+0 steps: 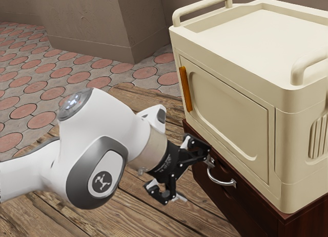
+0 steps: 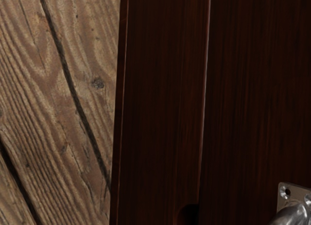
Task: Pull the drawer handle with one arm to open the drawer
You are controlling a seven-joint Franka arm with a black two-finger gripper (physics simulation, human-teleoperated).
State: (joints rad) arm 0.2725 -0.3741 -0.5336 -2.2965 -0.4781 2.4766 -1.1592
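1. silver metal curved handle (image 1: 220,182), mounted on the dark wooden drawer front (image 1: 225,171).
2. gripper (image 1: 192,176) near the handle, its two fingers spread apart, one of them close to a handle end.
3. cream box (image 1: 225,111) on top of the dark cabinet (image 1: 307,222).
4. wooden planks (image 1: 128,209) alongside, patterned tiles (image 1: 31,93) farther back.

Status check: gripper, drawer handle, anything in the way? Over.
Gripper open, one finger near the curved metal handle, not gripping it. Drawer looks shut. No obstruction seen between gripper and handle. Over.
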